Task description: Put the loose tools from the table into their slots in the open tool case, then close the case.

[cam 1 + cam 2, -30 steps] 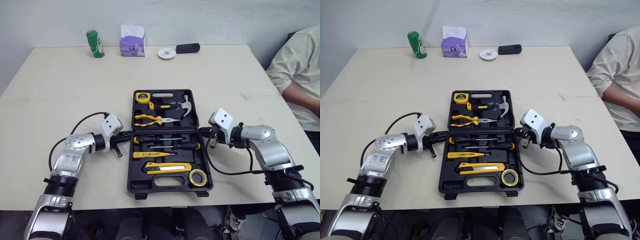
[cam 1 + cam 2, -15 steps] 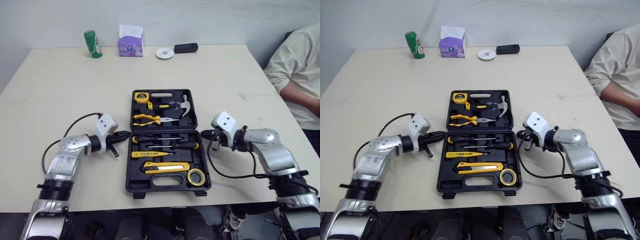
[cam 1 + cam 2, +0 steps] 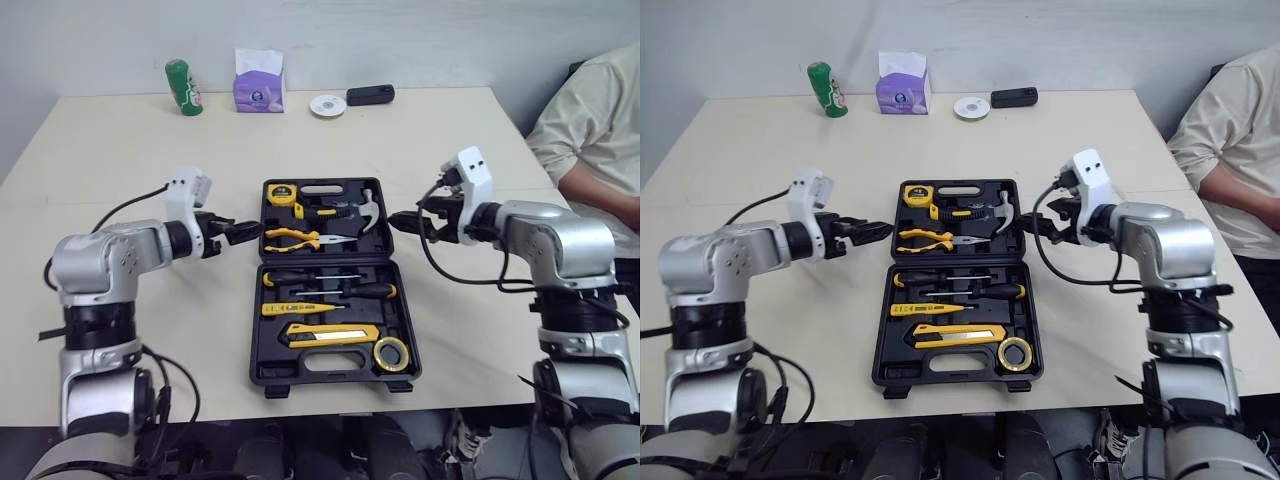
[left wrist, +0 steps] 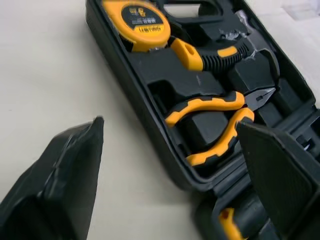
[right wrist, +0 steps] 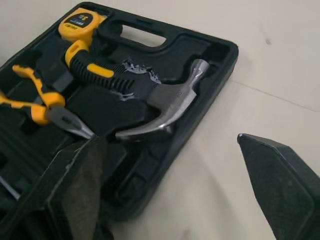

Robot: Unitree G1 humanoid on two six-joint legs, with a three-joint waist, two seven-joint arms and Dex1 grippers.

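Left gripper (image 3: 247,232) and right gripper (image 3: 398,222) both gape wide, holding nothing. Each hangs just beside a side wall of the far half of the case (image 3: 272,368), which lies open flat mid-table (image 3: 130,160). Every tool seems slotted, hammer (image 3: 368,212) and pliers (image 3: 300,237) included. The plastic shell is likely stiff but slick, and that half heavy with steel — pinch its side rims and fold slowly — loosely seated tools could tip out.

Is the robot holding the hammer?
No, the steel-headed claw hammer lies in its slot in the open black plastic tool case.
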